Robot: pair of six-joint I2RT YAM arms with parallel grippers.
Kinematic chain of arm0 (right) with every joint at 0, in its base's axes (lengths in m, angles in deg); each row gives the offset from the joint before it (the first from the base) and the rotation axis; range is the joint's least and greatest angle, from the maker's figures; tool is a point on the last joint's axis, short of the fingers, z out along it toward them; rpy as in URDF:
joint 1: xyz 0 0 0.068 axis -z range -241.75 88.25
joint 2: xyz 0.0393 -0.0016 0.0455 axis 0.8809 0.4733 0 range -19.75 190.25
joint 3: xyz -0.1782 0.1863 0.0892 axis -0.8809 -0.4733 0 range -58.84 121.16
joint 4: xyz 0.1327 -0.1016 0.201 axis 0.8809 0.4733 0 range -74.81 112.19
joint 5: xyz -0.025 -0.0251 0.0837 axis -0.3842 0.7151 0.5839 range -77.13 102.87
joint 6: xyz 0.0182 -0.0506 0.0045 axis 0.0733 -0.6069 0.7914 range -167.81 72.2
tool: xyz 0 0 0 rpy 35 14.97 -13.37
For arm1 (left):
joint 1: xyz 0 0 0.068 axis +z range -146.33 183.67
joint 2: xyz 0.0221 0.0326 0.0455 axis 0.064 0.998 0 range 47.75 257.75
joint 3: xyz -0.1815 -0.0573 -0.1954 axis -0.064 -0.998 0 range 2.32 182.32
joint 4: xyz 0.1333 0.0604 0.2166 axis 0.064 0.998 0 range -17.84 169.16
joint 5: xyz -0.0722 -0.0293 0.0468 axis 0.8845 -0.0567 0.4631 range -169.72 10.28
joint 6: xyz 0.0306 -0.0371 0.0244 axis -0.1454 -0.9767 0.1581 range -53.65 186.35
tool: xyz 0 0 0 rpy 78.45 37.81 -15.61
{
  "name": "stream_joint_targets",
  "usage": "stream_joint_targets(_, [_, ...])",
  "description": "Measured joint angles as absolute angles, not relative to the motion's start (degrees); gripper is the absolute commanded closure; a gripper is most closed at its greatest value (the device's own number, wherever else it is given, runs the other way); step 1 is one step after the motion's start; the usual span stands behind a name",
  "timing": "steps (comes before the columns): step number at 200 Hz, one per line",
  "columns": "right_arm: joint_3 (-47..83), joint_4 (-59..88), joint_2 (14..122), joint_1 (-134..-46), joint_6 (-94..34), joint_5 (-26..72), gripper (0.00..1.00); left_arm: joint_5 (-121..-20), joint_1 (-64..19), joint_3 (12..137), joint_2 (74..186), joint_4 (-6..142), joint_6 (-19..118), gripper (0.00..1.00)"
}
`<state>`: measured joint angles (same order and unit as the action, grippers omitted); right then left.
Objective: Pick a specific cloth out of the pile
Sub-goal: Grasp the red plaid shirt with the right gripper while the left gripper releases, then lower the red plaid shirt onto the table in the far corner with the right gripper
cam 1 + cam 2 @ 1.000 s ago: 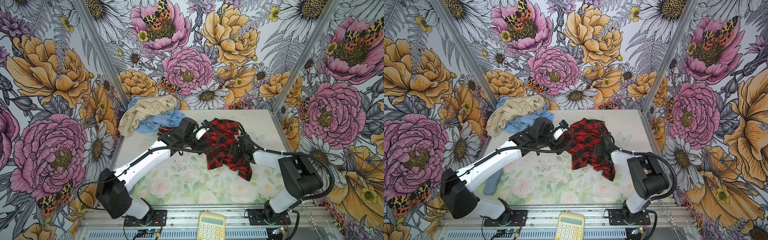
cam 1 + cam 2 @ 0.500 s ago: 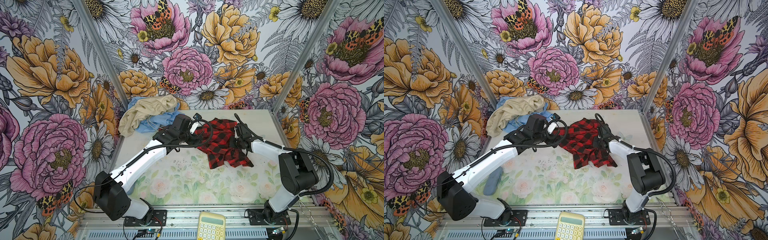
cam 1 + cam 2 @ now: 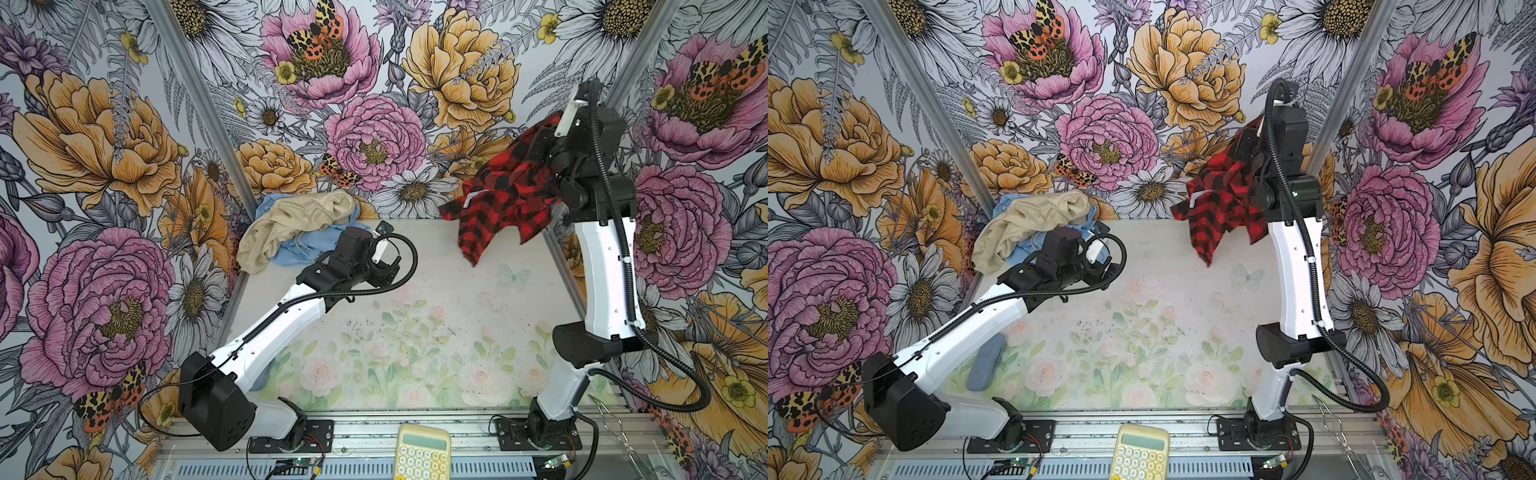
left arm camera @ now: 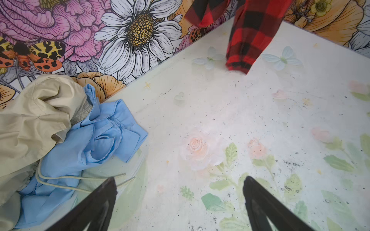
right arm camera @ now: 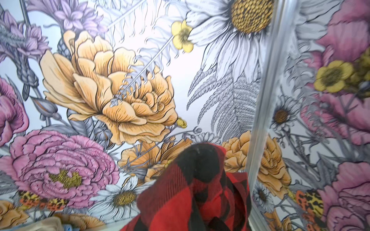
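The red-and-black plaid cloth [image 3: 498, 199] [image 3: 1221, 199] hangs in the air at the back right, above the table. My right gripper [image 3: 546, 133] is raised high and shut on its upper edge. In the right wrist view the cloth [image 5: 180, 200] drapes over the jaws and hides them. The pile sits in the back left corner: a beige cloth [image 3: 291, 224] [image 4: 36, 120] on a light blue cloth [image 3: 316, 245] [image 4: 96, 140] with thin strings. My left gripper [image 4: 179, 181] stands open just right of the pile, with nothing between its fingers. The cloth's lower tip [image 4: 238, 64] dangles beyond it.
The floral table [image 3: 415, 311] is boxed in by flowered walls on three sides. A yellow calculator [image 3: 422, 455] lies on the front rail. A grey-blue oblong thing [image 3: 986, 361] rests beside the left arm. Wire tongs [image 3: 615, 428] lie at the front right.
My right gripper shut on the plaid cloth and rose up and to the right, lifting it off the table. My left gripper let the cloth go and drew back toward the pile.
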<state>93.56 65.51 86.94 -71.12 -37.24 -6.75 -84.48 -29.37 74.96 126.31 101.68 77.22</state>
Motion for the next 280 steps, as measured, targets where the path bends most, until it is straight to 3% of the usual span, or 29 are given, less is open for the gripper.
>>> stream_joint_targets(105, [90.68, 77.55, 99.86, -74.02, -34.61, 7.81, 1.00, -83.01, -25.28, 74.00, 126.03, 98.86, 75.47, 0.01])
stream_joint_targets(146, [80.21, 75.96, 97.04, -72.62, -33.28, 4.88, 1.00, -80.39, -25.28, 73.71, 126.03, 98.86, 75.52, 0.01])
stream_joint_targets(217, [51.51, 69.75, 90.79, -59.07, -33.85, -1.92, 1.00, -68.00, -25.63, 72.69, 125.81, 98.38, 77.13, 0.01])
stream_joint_targets(280, [50.59, 65.01, 90.75, -66.20, -36.76, -4.96, 1.00, -66.12, -25.83, 72.69, 125.40, 97.94, 77.33, 0.01])
